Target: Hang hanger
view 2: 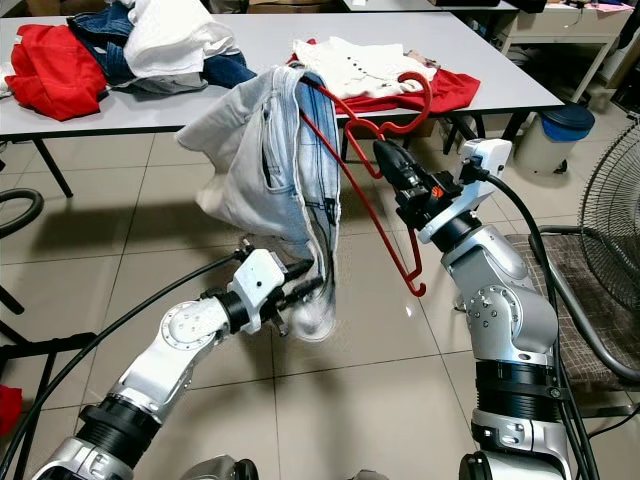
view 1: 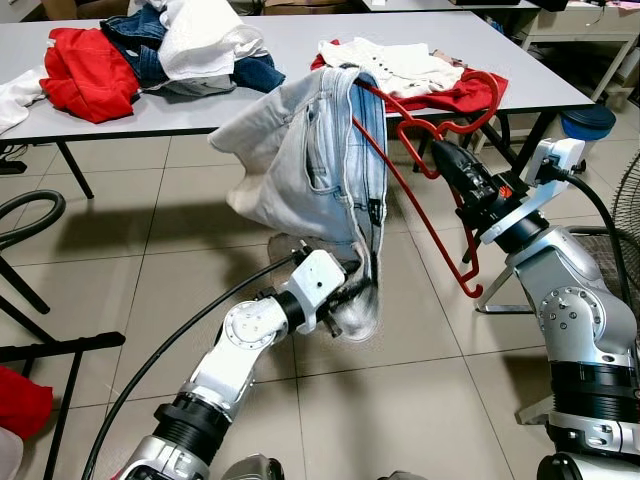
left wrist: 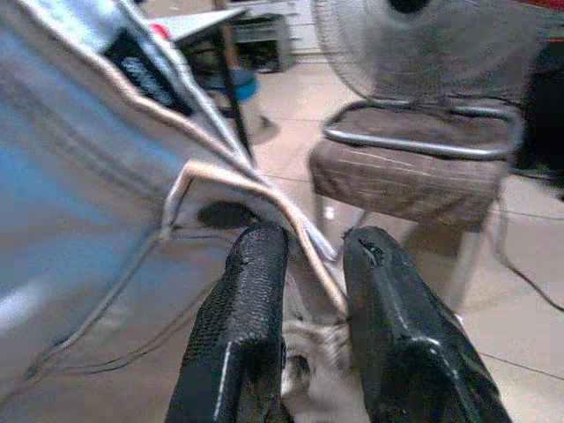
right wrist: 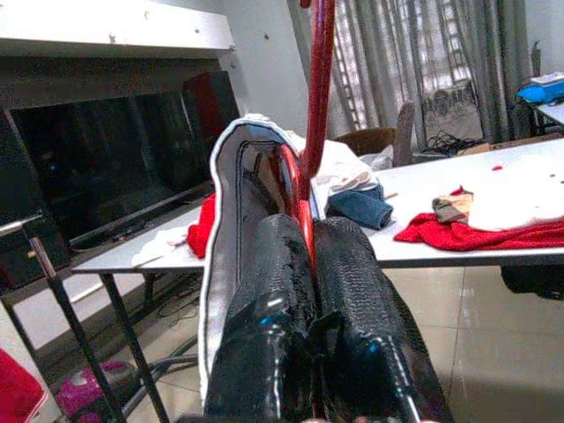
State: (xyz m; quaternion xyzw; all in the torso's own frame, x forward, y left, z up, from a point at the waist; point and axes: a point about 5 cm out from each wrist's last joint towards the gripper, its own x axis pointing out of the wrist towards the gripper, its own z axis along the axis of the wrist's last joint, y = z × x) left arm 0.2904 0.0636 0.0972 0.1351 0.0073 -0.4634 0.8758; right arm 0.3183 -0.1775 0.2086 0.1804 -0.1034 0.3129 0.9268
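Note:
A red hanger is held up in mid-air in front of the table, with light blue jeans draped over its upper bar. My right gripper is shut on the hanger just below its hook; in the right wrist view the red wire rises from between the black fingers. My left gripper is lower down, open at the hanging bottom edge of the jeans, its two fingers apart.
A grey table behind carries heaps of clothes: red and white garments at the right, red, denim and white ones at the left. A fan and a padded chair stand to my right. Black rack legs lie at left.

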